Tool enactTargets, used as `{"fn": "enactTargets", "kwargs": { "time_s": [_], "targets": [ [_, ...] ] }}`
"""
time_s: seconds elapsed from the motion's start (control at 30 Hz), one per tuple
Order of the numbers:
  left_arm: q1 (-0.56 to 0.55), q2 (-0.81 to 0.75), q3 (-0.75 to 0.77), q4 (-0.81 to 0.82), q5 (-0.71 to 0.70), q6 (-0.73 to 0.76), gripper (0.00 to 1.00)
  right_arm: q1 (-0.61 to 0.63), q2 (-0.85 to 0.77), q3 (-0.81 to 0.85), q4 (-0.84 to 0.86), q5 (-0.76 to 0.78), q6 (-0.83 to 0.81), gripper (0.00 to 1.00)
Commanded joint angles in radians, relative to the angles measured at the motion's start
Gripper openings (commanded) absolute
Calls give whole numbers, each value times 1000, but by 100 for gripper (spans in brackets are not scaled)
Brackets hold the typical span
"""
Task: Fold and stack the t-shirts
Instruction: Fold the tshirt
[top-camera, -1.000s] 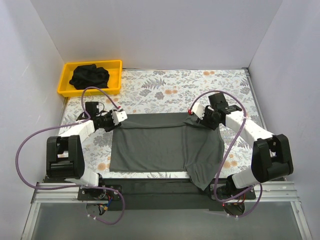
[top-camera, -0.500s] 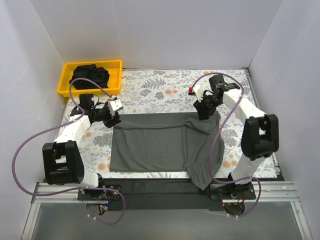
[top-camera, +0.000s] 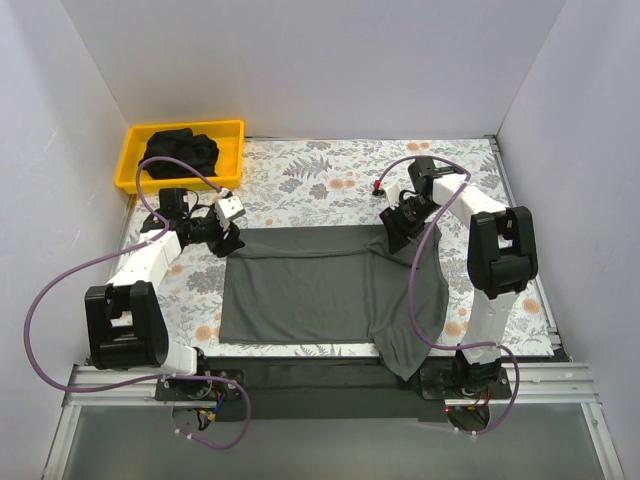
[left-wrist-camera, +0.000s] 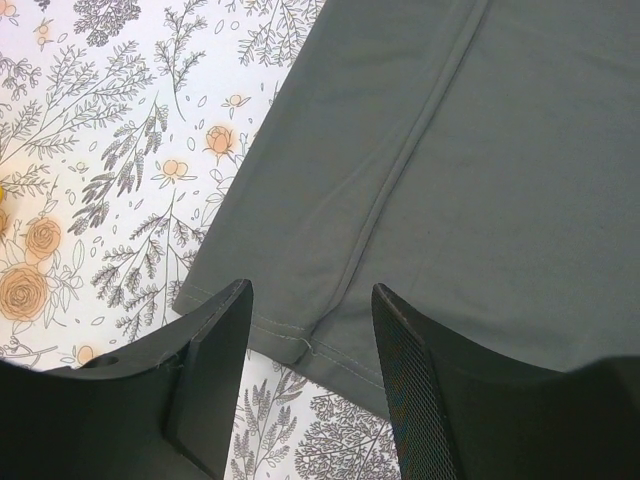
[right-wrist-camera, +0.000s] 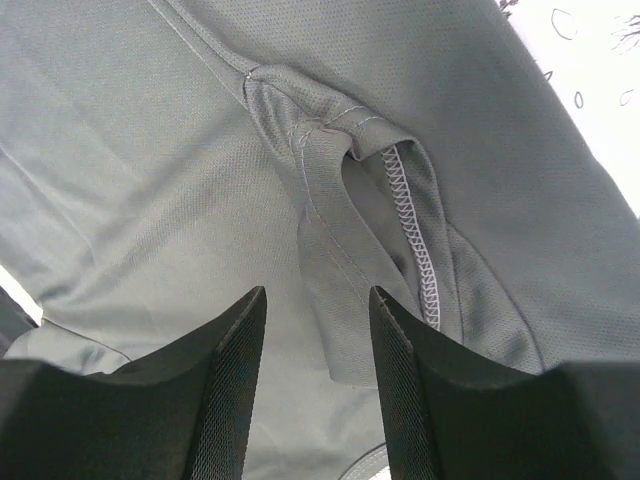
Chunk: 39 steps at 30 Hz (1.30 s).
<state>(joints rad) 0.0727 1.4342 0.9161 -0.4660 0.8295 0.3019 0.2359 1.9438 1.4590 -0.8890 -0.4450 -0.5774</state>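
A dark grey t-shirt (top-camera: 320, 285) lies spread on the floral table, its right part bunched and hanging over the near edge. My left gripper (top-camera: 228, 238) is open just above the shirt's far-left corner; the hemmed corner (left-wrist-camera: 300, 335) shows between its fingers (left-wrist-camera: 215, 360). My right gripper (top-camera: 398, 228) is open over the shirt's far-right part, above a sleeve fold with white stitching (right-wrist-camera: 410, 225). More dark t-shirts (top-camera: 178, 152) lie crumpled in the yellow tray (top-camera: 135, 150).
The yellow tray stands at the far-left corner. White walls close in the table on three sides. Purple cables loop off both arms. A black strip (top-camera: 300, 380) runs along the near edge.
My right gripper has moved down and slightly left and now sits over the shirt's far-right part. My left gripper has shifted slightly back toward the far-left corner.
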Motion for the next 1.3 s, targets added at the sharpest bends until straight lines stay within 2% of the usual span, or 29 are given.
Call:
{"fn": "enactTargets", "kwargs": {
  "time_s": [0.0,0.1,0.23,0.47,0.57,0.83,1.0,1.27],
  "targets": [
    [2,-40,-5,9,40,-9,50,-3,12,9,-24,-15,7,54],
    [1,-46,-5,9,43,-15,50,-4,12,29,-24,-14,7,55],
    [2,-49,-10,9,43,-6,50,-13,30,70,-24,9,4,67],
    [1,-34,10,-2,51,-43,52,-23,106,118,-27,31,-13,70],
    [1,-38,9,-5,43,-35,52,-23,101,80,-33,19,-30,67],
    [2,-49,6,-5,45,-33,52,-17,-34,-25,-93,-37,-94,48],
    [2,-49,10,-5,42,-43,52,23,-77,-100,-184,-41,-202,38],
    [1,-54,18,-8,43,-72,52,98,-152,-180,-231,-30,-289,37]
  ]
}}
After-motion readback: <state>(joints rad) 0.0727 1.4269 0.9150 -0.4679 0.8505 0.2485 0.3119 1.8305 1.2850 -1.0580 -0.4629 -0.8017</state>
